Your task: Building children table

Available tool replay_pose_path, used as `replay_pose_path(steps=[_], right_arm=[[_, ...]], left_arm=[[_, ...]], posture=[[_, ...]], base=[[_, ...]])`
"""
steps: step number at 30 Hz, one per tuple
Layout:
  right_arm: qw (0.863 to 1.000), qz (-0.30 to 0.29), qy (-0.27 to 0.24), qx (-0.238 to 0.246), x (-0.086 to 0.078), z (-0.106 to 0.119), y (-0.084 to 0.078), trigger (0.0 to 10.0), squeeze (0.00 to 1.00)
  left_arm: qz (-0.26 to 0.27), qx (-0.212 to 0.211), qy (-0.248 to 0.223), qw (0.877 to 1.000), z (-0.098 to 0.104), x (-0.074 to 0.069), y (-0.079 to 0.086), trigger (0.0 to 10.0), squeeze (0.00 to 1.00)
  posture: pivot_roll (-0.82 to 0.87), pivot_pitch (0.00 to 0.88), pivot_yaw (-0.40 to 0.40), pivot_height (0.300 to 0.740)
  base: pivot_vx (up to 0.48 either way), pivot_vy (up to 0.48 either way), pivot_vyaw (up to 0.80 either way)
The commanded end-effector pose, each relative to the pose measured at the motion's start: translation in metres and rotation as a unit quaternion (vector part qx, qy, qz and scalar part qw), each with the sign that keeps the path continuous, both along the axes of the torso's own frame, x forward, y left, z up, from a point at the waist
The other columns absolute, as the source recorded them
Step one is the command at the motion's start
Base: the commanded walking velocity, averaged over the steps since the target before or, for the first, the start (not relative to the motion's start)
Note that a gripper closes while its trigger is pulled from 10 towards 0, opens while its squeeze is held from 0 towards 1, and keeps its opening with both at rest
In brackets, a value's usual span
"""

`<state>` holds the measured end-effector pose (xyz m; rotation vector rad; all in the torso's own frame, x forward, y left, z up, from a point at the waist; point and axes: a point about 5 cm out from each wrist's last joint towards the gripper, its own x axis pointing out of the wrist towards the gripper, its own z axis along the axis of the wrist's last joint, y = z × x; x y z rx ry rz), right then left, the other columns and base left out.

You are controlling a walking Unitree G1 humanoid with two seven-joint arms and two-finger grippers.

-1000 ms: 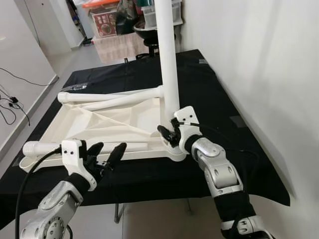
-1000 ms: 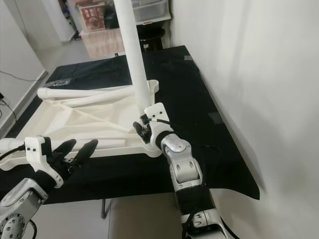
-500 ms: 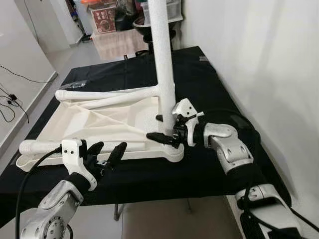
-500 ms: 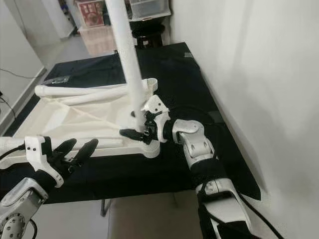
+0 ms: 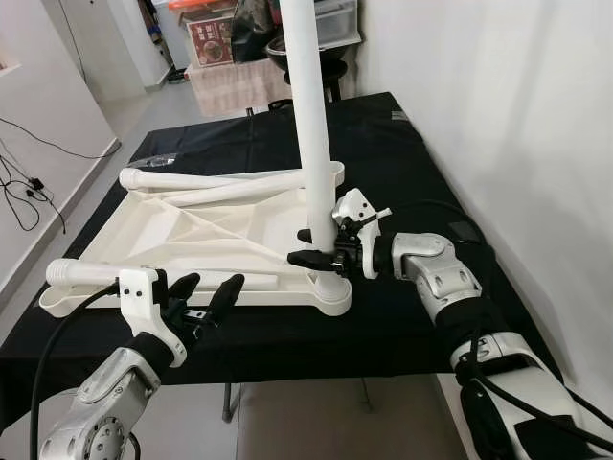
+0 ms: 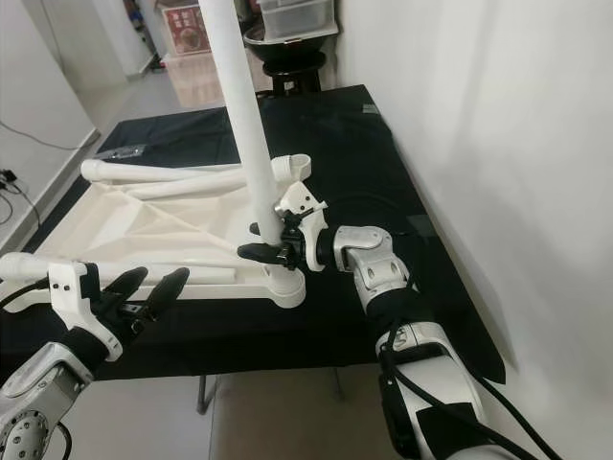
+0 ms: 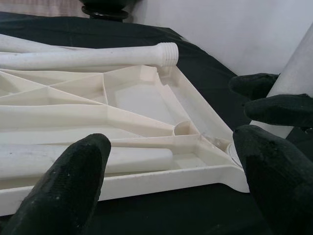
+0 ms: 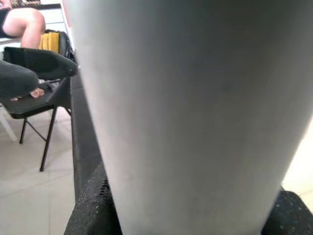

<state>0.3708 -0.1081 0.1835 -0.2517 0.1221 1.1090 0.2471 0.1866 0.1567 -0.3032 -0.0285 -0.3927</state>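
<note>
Head views: the white tabletop (image 5: pixel 192 244) lies upside down on the black worktop (image 5: pixel 402 172); one upright leg (image 5: pixel 311 125) stands in its near-right corner socket, the right gripper (image 5: pixel 321 247) clamped round its base; loose legs (image 5: pixel 220 187) lie unfitted. Left wrist view: the left gripper (image 7: pixel 171 166) hovers wide, holding nothing. Right wrist view: the leg close up.
</note>
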Motion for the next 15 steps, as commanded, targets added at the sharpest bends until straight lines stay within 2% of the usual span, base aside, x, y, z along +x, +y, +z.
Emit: replay_pose_path(steps=[1,2,3,4,5,6,7,8,9,10,12,15], right_arm=[[0.999,-0.034,0.009,-0.031,-0.005,-0.015,-0.003,0.0,0.0],[0.998,-0.056,0.015,-0.041,-0.01,-0.021,-0.004,0.0,0.0],[0.972,-0.234,-0.003,-0.002,-0.008,-0.021,0.001,0.0,0.0],[0.93,-0.367,-0.005,0.021,-0.009,-0.022,-0.002,0.0,0.0],[0.891,-0.453,0.0,0.031,-0.011,-0.023,-0.006,0.0,0.0],[0.869,-0.494,0.003,0.035,-0.012,-0.024,-0.008,0.0,0.0],[0.898,-0.438,-0.04,0.011,-0.023,-0.023,0.001,0.0,0.0],[0.898,-0.438,-0.04,0.011,-0.023,-0.023,0.001,0.0,0.0],[0.918,-0.391,-0.069,-0.007,-0.034,-0.023,0.009,0.0,0.0],[0.928,-0.368,-0.049,0.004,-0.034,-0.025,0.012,0.0,0.0],[0.933,-0.359,-0.03,0.016,-0.032,-0.027,0.013,0.0,0.0],[0.934,-0.356,-0.031,0.001,-0.013,-0.027,0.01,0.0,0.0]], left_arm=[[-0.001,0.003,0.001,1.0,0.001,-0.003,0.002,10.0,0.0],[-0.001,0.004,0.001,1.0,0.001,-0.003,0.002,10.0,0.0],[0.0,0.004,0.002,1.0,0.001,-0.003,0.004,10.0,0.0],[0.001,0.005,0.002,1.0,0.002,-0.003,0.006,10.0,0.0],[0.001,0.006,0.002,1.0,0.003,-0.003,0.007,10.0,0.0],[0.001,0.006,0.001,1.0,0.003,-0.003,0.008,10.0,0.0],[-0.001,0.007,0.003,1.0,0.003,-0.002,0.007,10.0,0.0],[-0.001,0.007,0.003,1.0,0.003,-0.002,0.007,10.0,0.0],[-0.003,0.008,0.004,1.0,0.002,-0.002,0.007,10.0,0.0],[-0.003,0.009,0.005,1.0,0.002,-0.001,0.006,10.0,0.0],[-0.003,0.01,0.006,1.0,0.002,-0.001,0.006,10.0,0.0],[-0.003,0.008,0.003,1.0,0.002,0.001,0.005,10.0,0.0]], posture=[[-0.03,0.06,0.124,0.74],[-0.03,0.062,0.122,0.74],[-0.03,0.069,0.124,0.74],[-0.04,0.076,0.132,0.74],[-0.04,0.076,0.132,0.74],[-0.04,0.076,0.132,0.74],[-0.04,0.069,0.161,0.74],[-0.04,0.069,0.161,0.74],[-0.04,0.069,0.161,0.74],[-0.04,0.056,0.154,0.74],[-0.04,0.056,0.154,0.74],[-0.04,0.047,0.141,0.74]], base=[[0.0,0.0,0.0],[0.0,0.0,0.0],[0.0,0.0,0.0],[0.0,0.0,0.0],[0.0,0.0,0.0],[0.0,0.0,0.0],[0.0,0.0,0.0],[0.0,0.0,0.0],[0.0,0.0,0.0],[0.0,0.0,0.0],[0.0,0.0,0.0],[0.0,0.0,0.0]])
